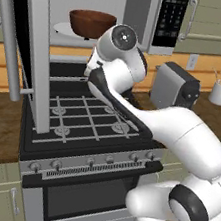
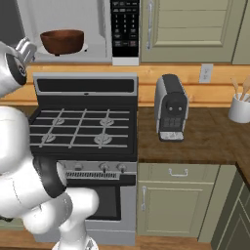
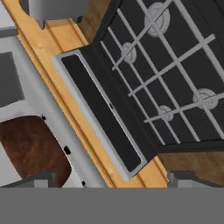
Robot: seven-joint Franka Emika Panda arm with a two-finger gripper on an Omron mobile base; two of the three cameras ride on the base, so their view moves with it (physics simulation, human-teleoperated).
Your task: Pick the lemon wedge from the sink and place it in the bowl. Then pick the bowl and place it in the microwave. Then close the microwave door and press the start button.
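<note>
Hand view: my gripper (image 3: 109, 180) fully open, holding nothing. Round dark reddish-brown bowl (image 3: 30, 148) at lower left, inside silver-grey microwave (image 1: 98, 9). Silver-framed black-glass microwave door (image 1: 39, 45) open; looks rigid, light; push outer face near bar handle.

The round dark reddish-brown bowl (image 2: 62, 41) sits on the white turntable plate (image 1: 62, 28) inside the silver-grey over-range microwave (image 2: 105, 34), left of its black keypad panel (image 2: 125, 28). The silver-framed microwave door (image 1: 39, 45) stands swung out at the left, in front of the cavity. Directly below lies the black gas stove (image 2: 83, 128) with its grey grates. On the wooden worktop (image 2: 205, 139) right of the stove stands a grey coffee machine (image 2: 171, 107), and farther right a white utensil holder (image 2: 240, 108). The fingers (image 3: 41, 179) hang away from the bowl.
</note>
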